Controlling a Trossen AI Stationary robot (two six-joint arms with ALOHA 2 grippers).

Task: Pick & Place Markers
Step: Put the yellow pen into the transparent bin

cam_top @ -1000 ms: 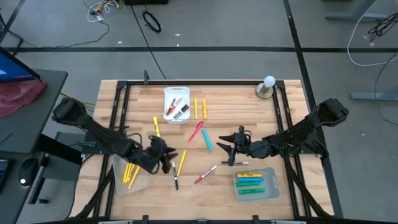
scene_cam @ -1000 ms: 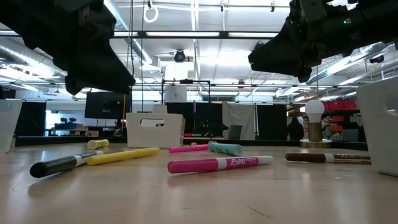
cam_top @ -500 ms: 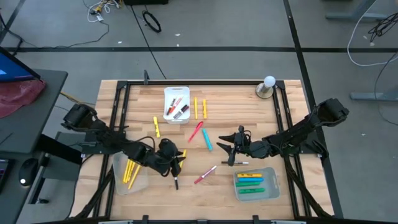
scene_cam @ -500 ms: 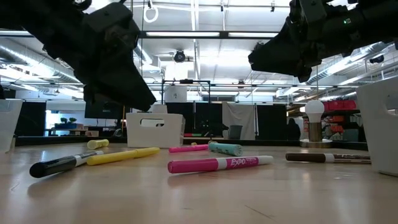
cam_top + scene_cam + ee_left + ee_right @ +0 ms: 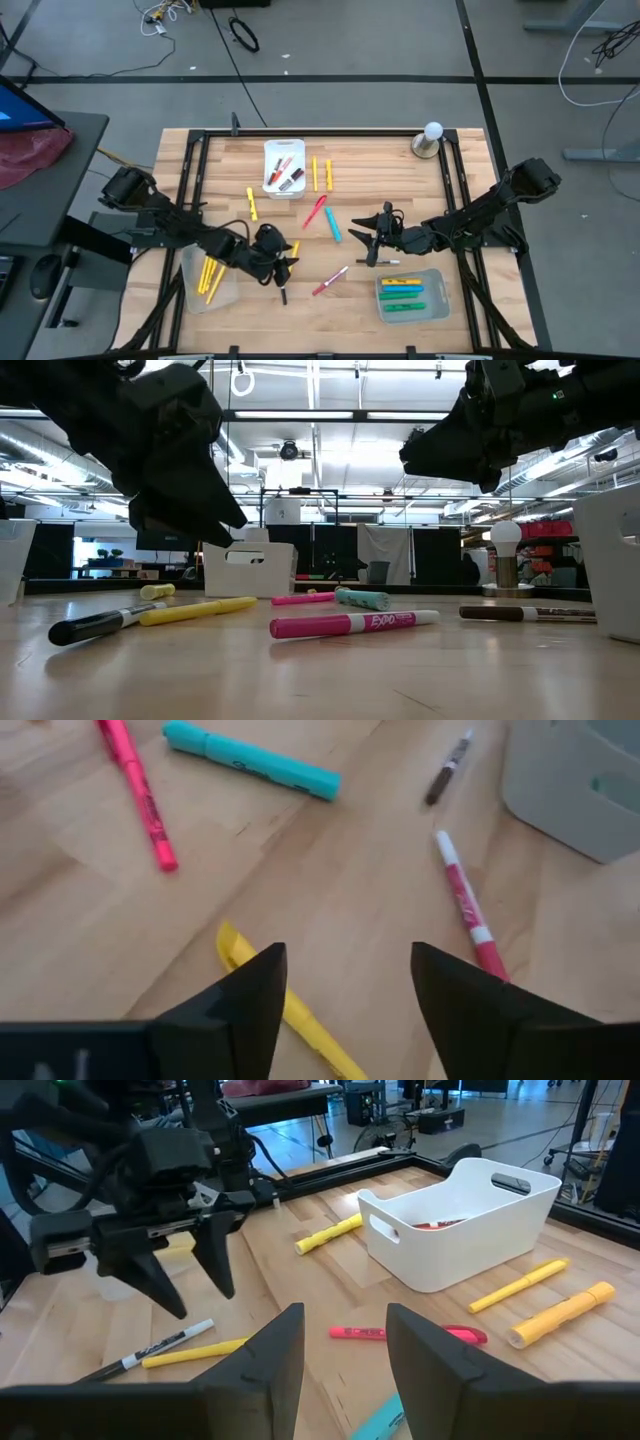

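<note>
Markers lie scattered on the wooden table. In the left wrist view a yellow marker [image 5: 290, 1010] lies flat between and below the open fingers of my left gripper [image 5: 345, 990], which hovers over it [image 5: 277, 262] without touching. A black-capped marker [image 5: 283, 291] and a pink one [image 5: 330, 281] lie just nearer. A teal marker [image 5: 332, 226] and a red one [image 5: 316, 210] lie mid-table. My right gripper [image 5: 368, 241] hangs open and holds nothing, right of centre, above the table.
A white tray [image 5: 284, 151] with red and dark markers stands at the far side, with yellow markers [image 5: 321, 173] beside it. A clear tray [image 5: 190, 290] with yellow markers sits near left. Another clear tray [image 5: 438, 300] holds green and blue ones. A lamp bulb [image 5: 431, 137] stands far right.
My left gripper has moved toward the table's right edge and a little down, and now hangs over the yellow marker near the table's middle. No marker has moved.
</note>
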